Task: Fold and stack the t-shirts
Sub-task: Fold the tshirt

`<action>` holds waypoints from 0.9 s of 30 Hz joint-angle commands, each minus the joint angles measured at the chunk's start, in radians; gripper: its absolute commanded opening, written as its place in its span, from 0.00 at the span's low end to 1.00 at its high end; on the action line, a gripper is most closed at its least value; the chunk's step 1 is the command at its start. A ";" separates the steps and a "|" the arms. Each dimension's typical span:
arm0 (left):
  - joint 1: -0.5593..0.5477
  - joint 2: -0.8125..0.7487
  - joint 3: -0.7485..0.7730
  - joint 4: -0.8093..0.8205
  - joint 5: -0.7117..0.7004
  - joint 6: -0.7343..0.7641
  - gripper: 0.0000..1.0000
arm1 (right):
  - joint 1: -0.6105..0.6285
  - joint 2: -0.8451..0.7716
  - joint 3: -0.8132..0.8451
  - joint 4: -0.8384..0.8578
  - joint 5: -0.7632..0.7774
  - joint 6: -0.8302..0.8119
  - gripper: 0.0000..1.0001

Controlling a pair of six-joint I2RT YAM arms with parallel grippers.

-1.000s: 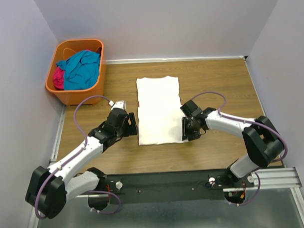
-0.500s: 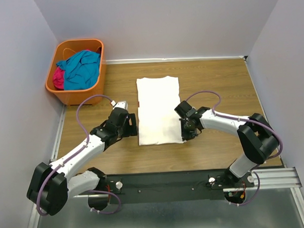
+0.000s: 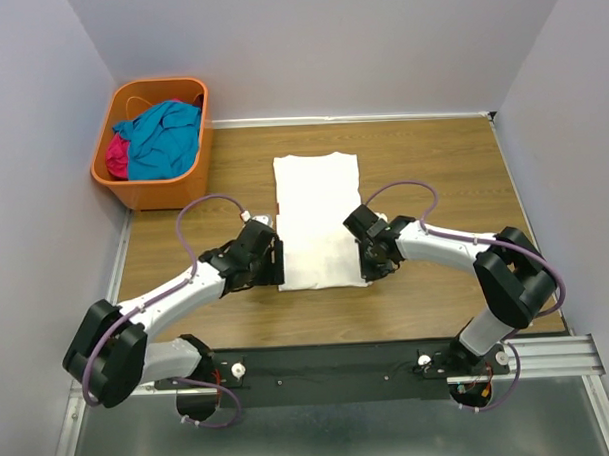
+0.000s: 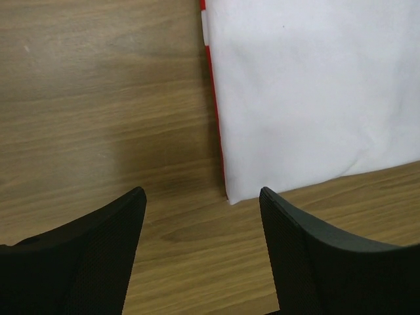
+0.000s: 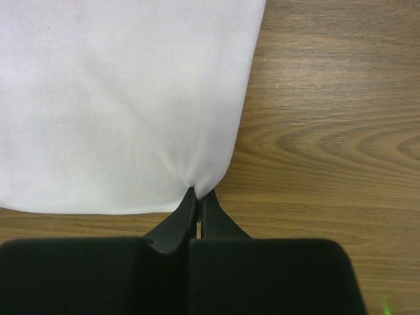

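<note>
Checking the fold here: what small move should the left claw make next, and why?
Probably close the left claw on the near left corner of the white t-shirt. That claw is open with the corner lying in its gap, while the right claw is shut on the near right corner.

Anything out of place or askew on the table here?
Nothing serious. The white t-shirt lies flat; a thin red strip peeks from under its left edge. Only the right gripper has its fingers pinched on a near corner, puckering the cloth; the left gripper is open by the other.
</note>
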 commanded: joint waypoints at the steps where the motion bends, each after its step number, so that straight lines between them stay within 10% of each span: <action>1: -0.053 0.065 0.062 -0.065 0.001 -0.047 0.73 | 0.029 0.094 -0.084 -0.023 0.021 -0.008 0.01; 27: -0.205 0.358 0.186 -0.129 -0.134 -0.145 0.45 | 0.036 0.069 -0.115 0.008 0.018 -0.068 0.00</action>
